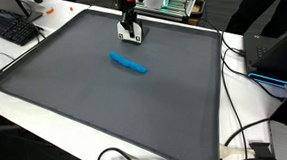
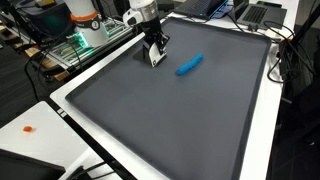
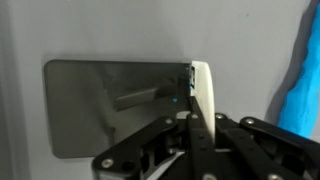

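My gripper point(image 1: 130, 27) hangs over the far part of a large grey mat point(image 1: 105, 112), and both exterior views show it point(image 2: 154, 46). In the wrist view its jaws point(image 3: 197, 120) are shut on the white edge of a flat white thing point(image 3: 203, 85) beside a shiny grey plate point(image 3: 110, 100). This thing stands at the mat surface point(image 1: 131, 34) point(image 2: 156, 58). A blue elongated object point(image 1: 129, 63) lies on the mat a short way from the gripper. It also shows in an exterior view point(image 2: 190, 65) and at the right edge of the wrist view point(image 3: 303, 90).
A black keyboard point(image 1: 10, 26) lies beyond one corner of the mat. A dark box with blue light point(image 1: 272, 52) and cables point(image 1: 249, 134) sit along one side. A green-lit device point(image 2: 85, 35) stands behind the arm. A small orange item point(image 2: 28, 128) lies on the white table.
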Motion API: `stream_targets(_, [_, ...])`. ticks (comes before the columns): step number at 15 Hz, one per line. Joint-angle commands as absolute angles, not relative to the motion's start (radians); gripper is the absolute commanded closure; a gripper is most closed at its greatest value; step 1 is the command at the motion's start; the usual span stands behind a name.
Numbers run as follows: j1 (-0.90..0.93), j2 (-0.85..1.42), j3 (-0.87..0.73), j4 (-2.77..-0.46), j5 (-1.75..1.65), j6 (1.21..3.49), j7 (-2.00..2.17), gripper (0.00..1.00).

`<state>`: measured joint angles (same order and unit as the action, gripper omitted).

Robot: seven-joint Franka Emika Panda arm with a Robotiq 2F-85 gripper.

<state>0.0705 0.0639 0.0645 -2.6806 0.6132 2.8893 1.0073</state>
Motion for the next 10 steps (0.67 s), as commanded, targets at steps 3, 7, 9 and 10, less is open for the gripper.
stream_targets(3, [0.063,-0.045,0.043,-2.738,0.444,2.86,1.052,0.99])
stream_targets(7, [0.045,-0.085,0.051,-2.703,0.215,2.826,1.027,0.99])
stream_targets(9, [0.058,-0.091,0.062,-2.648,0.205,2.742,0.947,0.99])
stream_targets(10, [0.067,-0.09,0.066,-2.617,0.215,2.701,0.901,0.99])
